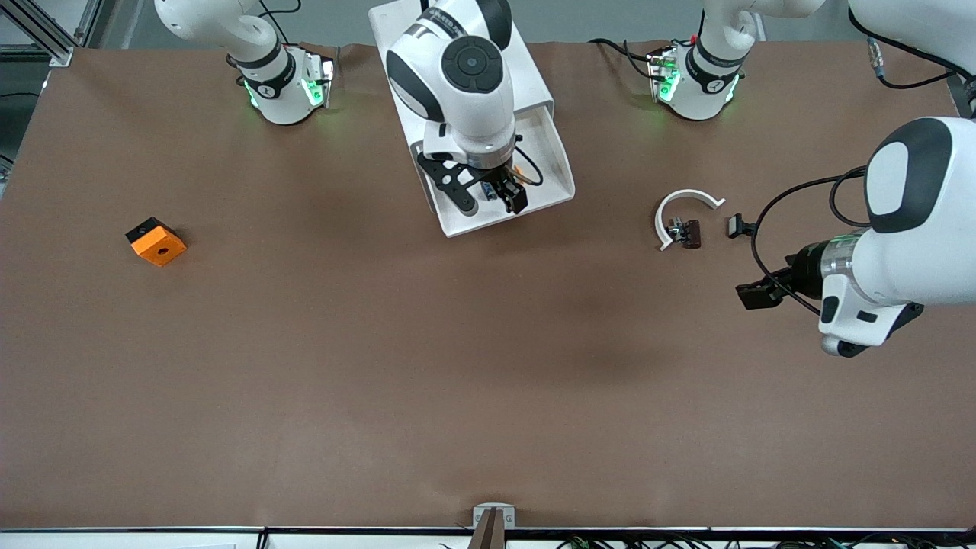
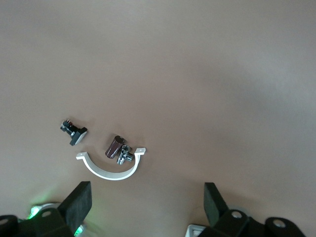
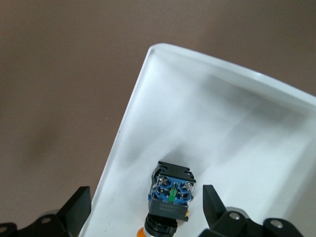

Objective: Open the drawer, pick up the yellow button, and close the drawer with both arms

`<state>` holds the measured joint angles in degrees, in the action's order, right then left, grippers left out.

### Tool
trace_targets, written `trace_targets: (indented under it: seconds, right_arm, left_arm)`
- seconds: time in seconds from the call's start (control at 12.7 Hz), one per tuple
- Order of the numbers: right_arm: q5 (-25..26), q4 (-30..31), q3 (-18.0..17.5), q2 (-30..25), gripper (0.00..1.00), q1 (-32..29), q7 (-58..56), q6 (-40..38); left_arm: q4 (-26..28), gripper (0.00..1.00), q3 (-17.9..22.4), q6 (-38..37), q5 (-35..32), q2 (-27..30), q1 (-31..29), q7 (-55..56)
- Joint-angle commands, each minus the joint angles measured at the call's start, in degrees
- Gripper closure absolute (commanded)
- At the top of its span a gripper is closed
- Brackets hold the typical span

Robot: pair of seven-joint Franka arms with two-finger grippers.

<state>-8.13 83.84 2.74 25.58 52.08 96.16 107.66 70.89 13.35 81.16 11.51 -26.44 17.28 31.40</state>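
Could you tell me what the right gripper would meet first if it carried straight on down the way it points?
Most likely the button lying in the open drawer. The right gripper hangs over it with jaws open on either side, though the gap is hard to judge.

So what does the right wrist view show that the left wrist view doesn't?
Only the right wrist view: lying in the pulled-out drawer, the button, black-and-blue body plain, orange cap just showing; the open right gripper is over it.

Only the left wrist view: a white curved bracket, a dark brown cylinder and a small metal part within its curve, and a black clip-like part beside it, with the open left gripper over bare table.

Both: the brown table, part of the drawer and a pair of spread black fingers.
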Motion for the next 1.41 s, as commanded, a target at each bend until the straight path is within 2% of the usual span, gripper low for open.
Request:
trace_targets:
  seconds: [0.0,0.16,0.31,0.39,0.47,0.63,0.71,0.94,1.1,1.33]
  right_arm:
    - [-0.7,0.4,0.6,1.0,0.0,1.1,0.6,-0.4]
    - [-0.7,1.0,0.6,1.3,0.0,1.6,0.5,-0.7]
    - [-1.0,1.1,0.5,1.3,0.26,1.5,0.3,-0.7]
    - [-1.4,1.1,0.5,1.3,0.46,1.5,0.3,-0.7]
    - [-1.6,1.1,0.5,1.3,0.6,1.4,0.3,-0.7]
    - [-1.5,1.0,0.5,1.3,0.77,1.4,0.2,-0.7]
    - [-1.5,0.8,0.6,1.2,0.82,1.4,0.2,-0.8]
    - [-1.7,-0.1,0.6,0.4,0.82,-0.9,-0.3,-3.2]
    - [-1.6,-5.6,0.8,0.0,0.81,-4.3,-2.5,-12.3]
    - [-1.5,-10.1,0.9,-1.8,0.81,-12.1,-16.6,-24.9]
  left_arm:
    - [5.2,0.0,-2.9,2.2,-3.0,2.7,0.0,-4.1]
    - [8.5,0.0,-5.5,4.9,-4.8,4.1,-0.1,-4.1]
    - [14.3,0.0,-7.4,9.9,-5.2,6.7,-0.1,-4.1]
    - [16.2,0.0,-8.5,11.8,-5.1,7.3,-0.1,-4.1]
    - [17.6,0.0,-9.6,13.7,-5.1,7.3,0.0,-4.0]
    - [19.5,0.0,-12.9,16.3,-5.0,7.5,-0.1,-3.8]
    - [20.7,0.0,-14.2,18.0,-5.0,7.6,-0.1,-3.6]
    - [21.5,0.0,-16.2,20.7,-5.1,7.5,0.6,-2.8]
    - [23.1,0.0,-16.5,22.9,-5.0,7.5,2.0,-1.8]
    - [25.6,0.0,-16.7,29.1,-4.8,6.8,5.6,3.9]
